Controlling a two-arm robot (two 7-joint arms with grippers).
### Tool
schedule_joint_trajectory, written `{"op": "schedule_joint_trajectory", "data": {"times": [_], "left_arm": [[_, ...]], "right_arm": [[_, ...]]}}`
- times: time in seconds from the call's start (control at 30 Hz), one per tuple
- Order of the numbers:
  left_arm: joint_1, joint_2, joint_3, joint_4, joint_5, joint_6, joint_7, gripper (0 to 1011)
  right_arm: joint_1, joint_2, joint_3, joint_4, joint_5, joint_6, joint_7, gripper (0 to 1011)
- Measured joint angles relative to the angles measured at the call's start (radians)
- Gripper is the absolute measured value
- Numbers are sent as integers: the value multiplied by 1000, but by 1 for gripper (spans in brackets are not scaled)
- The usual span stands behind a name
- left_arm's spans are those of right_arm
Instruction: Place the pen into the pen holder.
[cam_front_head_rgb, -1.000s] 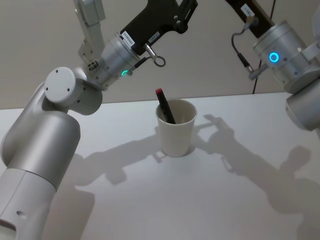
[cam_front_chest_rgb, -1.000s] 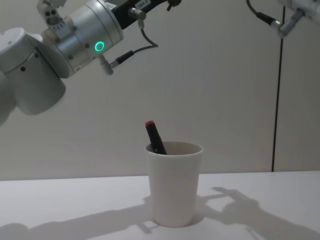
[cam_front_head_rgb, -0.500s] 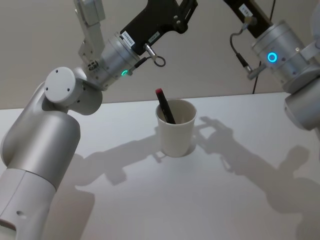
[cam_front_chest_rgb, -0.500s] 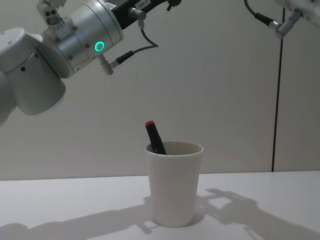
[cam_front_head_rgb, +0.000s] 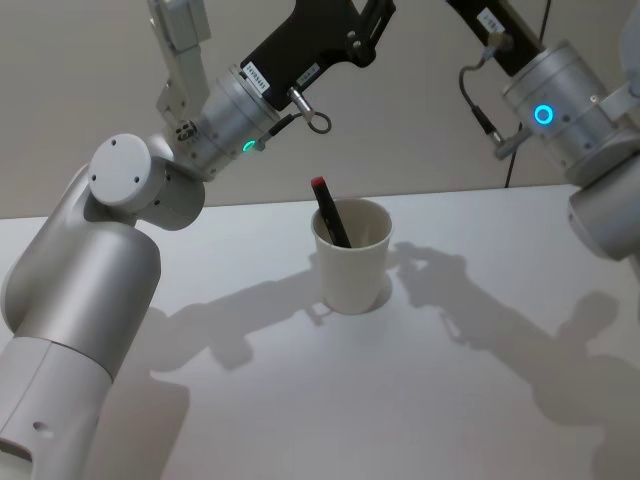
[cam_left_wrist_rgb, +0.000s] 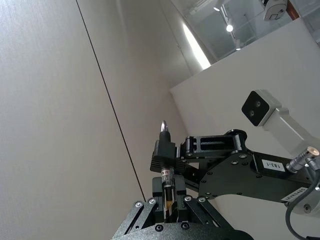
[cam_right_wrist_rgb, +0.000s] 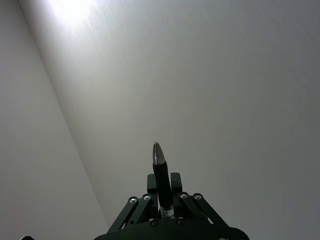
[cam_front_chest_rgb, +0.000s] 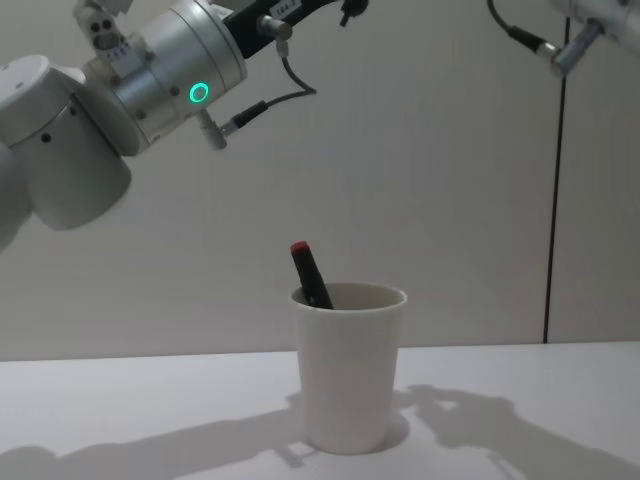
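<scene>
White table (cam_front_head_rgb: 300, 420) seen from above, pale wall behind. L arm (cam_front_head_rgb: 120, 200), big grey links w/ green light, is raised at the table's left side, well above the surface. Its black left gripper (cam_left_wrist_rgb: 167, 189) is pointed up and away toward the wall. R arm (cam_front_head_rgb: 560, 100), blue light, is held high at the far right, and the right gripper (cam_right_wrist_rgb: 162, 186) is likewise aimed at bare wall. Left gripper is clenched and the right one is nearly shut. A slim dark rod w/ silver tip is seen at each one's centre, a pen held by the left gripper w/ the right one closing on it. Both grippers are at this pen, up in the air. Pen holder (cam_front_head_rgb: 352, 270), a plain white cup, is stood upright approx. mid-table. Another pen is lodged inside it, leaned on the rim's left edge. Its red cap (cam_front_head_rgb: 318, 184) is poked up above the rim. Vs. 1 s ago, cup and pen are unmoved and L arm is unchanged. R arm is nudged slightly and its shadow (cam_front_head_rgb: 440, 275) has crept closer to the cup. Judgement: held pen is not yet released or placed, task is not done.
</scene>
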Motion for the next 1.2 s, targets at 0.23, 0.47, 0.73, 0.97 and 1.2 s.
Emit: {"op": "schedule_joint_trajectory", "data": {"times": [0.23, 0.47, 0.73, 0.97, 1.2], "left_arm": [[0, 0, 0, 0, 0, -2, 0, 140], [0, 0, 0, 0, 0, -1, 0, 140], [0, 0, 0, 0, 0, -1, 0, 140], [0, 0, 0, 0, 1, 2, 2, 293], [0, 0, 0, 0, 1, 2, 2, 498]], "right_arm": [[0, 0, 1, 0, -1, 0, 0, 132], [0, 0, 0, 0, -1, 0, 0, 131], [0, 0, 0, 0, 0, 0, 0, 131], [0, 0, -2, 0, 0, 1, 2, 131], [0, 0, -2, 0, 0, 1, 2, 131]]}}
